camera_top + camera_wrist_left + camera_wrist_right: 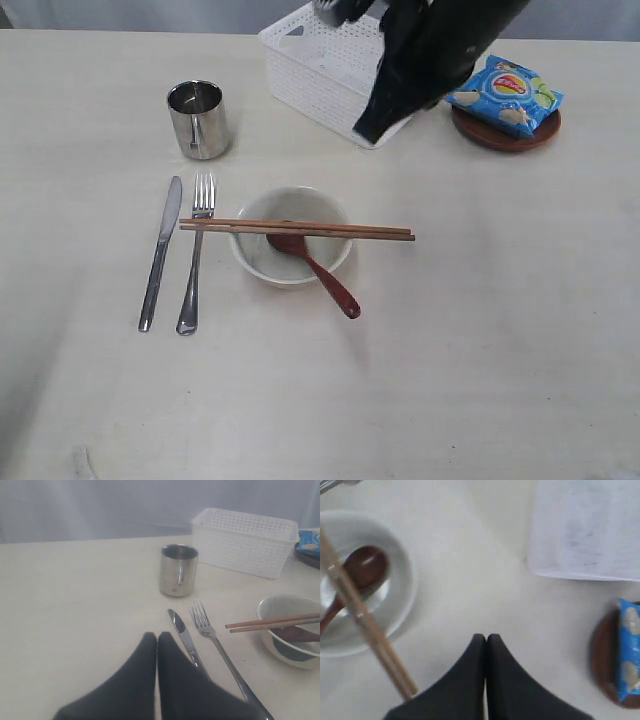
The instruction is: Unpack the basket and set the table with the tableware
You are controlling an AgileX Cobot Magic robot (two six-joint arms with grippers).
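Observation:
The white basket (pixel 325 60) stands at the back of the table (pixel 480 330), partly behind my right arm. The steel cup (pixel 198 119) is at the left. Below it lie the knife (pixel 161 250) and fork (pixel 196 255), side by side. The pale bowl (pixel 291 237) holds the red-brown spoon (pixel 318 271), and two chopsticks (pixel 296 230) rest across its rim. The brown plate (pixel 505 130) carries a blue chips bag (pixel 505 93). My right gripper (pixel 486 637) is shut and empty, raised between bowl and basket. My left gripper (pixel 157 635) is shut and empty, raised above the table.
A pale curtain or wall runs behind the table's far edge. My right arm (pixel 425 50) hangs over the basket's right end and hides part of it. Bare tabletop stretches in front of the bowl and to its right.

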